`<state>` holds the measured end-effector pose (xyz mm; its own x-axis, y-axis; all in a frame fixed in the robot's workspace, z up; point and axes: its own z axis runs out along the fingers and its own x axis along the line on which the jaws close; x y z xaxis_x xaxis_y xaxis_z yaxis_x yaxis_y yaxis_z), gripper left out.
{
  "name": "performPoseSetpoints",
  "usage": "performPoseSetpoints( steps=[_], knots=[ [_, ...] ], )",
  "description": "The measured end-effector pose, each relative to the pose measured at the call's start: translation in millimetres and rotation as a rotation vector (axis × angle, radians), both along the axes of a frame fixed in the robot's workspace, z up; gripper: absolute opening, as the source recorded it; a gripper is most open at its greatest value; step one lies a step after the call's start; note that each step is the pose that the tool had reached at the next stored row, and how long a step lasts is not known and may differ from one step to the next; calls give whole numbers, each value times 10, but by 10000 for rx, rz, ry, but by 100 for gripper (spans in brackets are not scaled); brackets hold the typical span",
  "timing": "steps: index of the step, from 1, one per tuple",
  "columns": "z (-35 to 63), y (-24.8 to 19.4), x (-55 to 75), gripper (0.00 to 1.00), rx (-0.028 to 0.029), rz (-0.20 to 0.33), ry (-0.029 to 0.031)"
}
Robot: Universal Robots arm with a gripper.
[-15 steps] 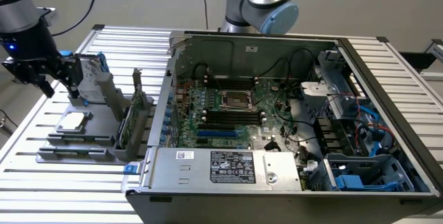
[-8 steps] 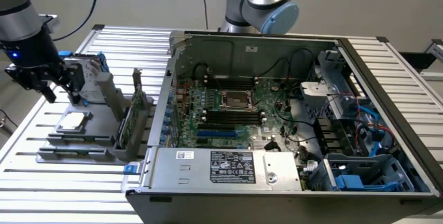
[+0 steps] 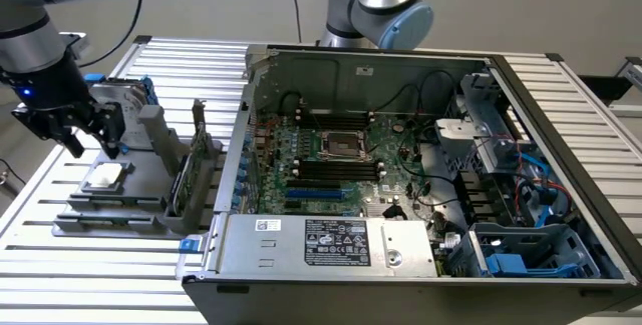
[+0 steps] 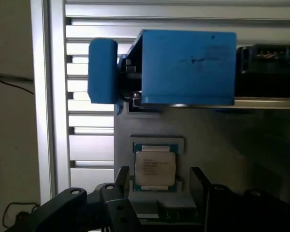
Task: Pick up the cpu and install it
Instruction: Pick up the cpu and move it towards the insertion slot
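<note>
The cpu [image 3: 107,176] lies flat, metal top up, in a shallow seat of a grey holder [image 3: 110,206] on the slatted bench [image 3: 90,265], at the exterior view's left and well apart from the open computer case [image 3: 371,56]. The seat seems meant to keep the chip square and level, so it can be taken from straight above without sliding. Just beside it on the same holder stands the blue bracket [image 4: 186,67] with the hard drive, upright and out of the way of the descent.

Inside the case the green motherboard [image 3: 331,171] lies face up, and its metal-framed socket [image 3: 341,143] sits near the middle of the board with nothing in it that I can see, so the install has not been done.

The arm hangs over the holder with the fingers [image 4: 199,180] pointing down, directly above the chip. They stand wide apart, one on each side of the cpu in the wrist view, the gap broader than the chip itself. They hold nothing and, judging by the exterior view, hover just above the cpu without touching it; the stance reads as lining up for a grasp across two opposite edges
</note>
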<state>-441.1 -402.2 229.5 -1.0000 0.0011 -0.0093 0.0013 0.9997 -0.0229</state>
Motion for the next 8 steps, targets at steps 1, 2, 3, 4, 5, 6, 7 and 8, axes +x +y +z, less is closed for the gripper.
performPoseSetpoints(
  steps=[1,2,3,4,5,6,7,8],
  knots=[
    [-18,-8,1,62,0,1,0],
    [-36,-16,2,62,-1,2,1],
    [-54,-25,4,62,0,3,0],
    [-72,-33,6,62,0,5,0],
    [-90,-42,8,62,0,7,0],
    [-108,-50,10,62,0,8,0],
    [-127,-59,12,62,0,10,-1],
    [-145,-67,14,62,0,12,0]
  ],
)
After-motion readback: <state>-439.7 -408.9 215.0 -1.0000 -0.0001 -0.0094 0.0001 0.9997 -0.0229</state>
